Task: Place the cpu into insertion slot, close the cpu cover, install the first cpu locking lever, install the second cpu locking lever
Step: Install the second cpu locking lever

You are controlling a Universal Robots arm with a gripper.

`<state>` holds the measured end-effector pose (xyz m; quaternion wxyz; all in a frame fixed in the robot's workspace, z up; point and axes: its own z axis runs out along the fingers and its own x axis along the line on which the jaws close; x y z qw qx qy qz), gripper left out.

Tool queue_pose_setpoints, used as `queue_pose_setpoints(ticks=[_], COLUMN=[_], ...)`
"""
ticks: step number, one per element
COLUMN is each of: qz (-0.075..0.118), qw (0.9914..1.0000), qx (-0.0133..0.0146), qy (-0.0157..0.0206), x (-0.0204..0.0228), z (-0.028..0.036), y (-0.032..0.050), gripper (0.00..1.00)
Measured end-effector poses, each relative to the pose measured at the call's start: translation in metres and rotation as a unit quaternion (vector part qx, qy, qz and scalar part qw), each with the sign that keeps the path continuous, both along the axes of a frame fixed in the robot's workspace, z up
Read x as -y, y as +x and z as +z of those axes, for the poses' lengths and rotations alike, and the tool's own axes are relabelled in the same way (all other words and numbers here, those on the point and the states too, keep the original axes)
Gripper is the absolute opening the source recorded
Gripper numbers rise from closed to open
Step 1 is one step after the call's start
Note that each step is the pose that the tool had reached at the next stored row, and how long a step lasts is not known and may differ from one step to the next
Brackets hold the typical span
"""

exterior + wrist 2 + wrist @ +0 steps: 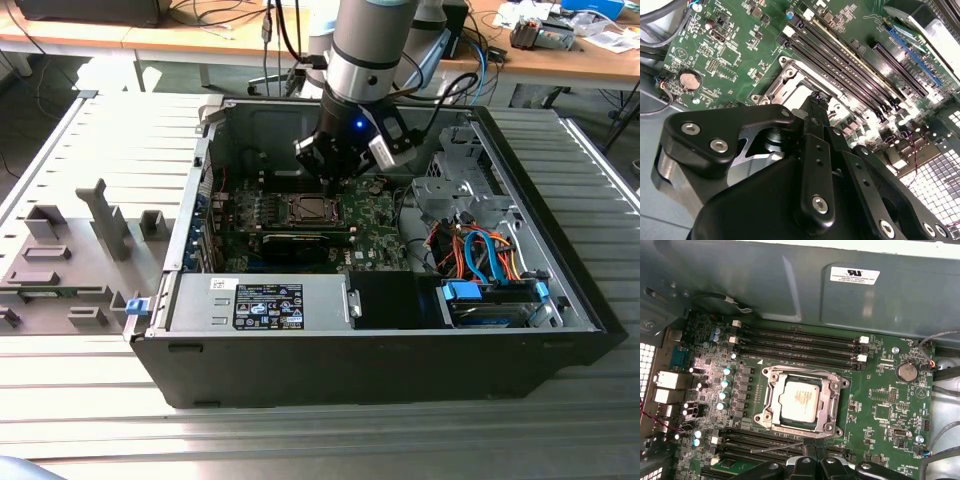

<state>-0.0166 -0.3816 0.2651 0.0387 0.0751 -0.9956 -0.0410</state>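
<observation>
Silver-grey, the cpu [800, 401] lies seated in the insertion slot [771, 416] with the cpu cover [833, 398] framing it, mid-board inside the case, while the tool [812, 449], fingers together and empty, hovers beside the socket's edge, so any press should come down squarely.

Robotics lab or workshop, slatted aluminium tabletop [80, 400], open computer case [380, 300], cluttered wooden workbenches [600, 60], loose cables [210, 12]
</observation>
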Motion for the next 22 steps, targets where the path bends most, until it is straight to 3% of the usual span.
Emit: queue_pose_setpoints(ticks=[22], qz=[0.000], qw=[1.00000], qx=[0.0000], qy=[0.0000], x=[0.0109], z=[0.0000], y=[0.0002], gripper=[0.11])
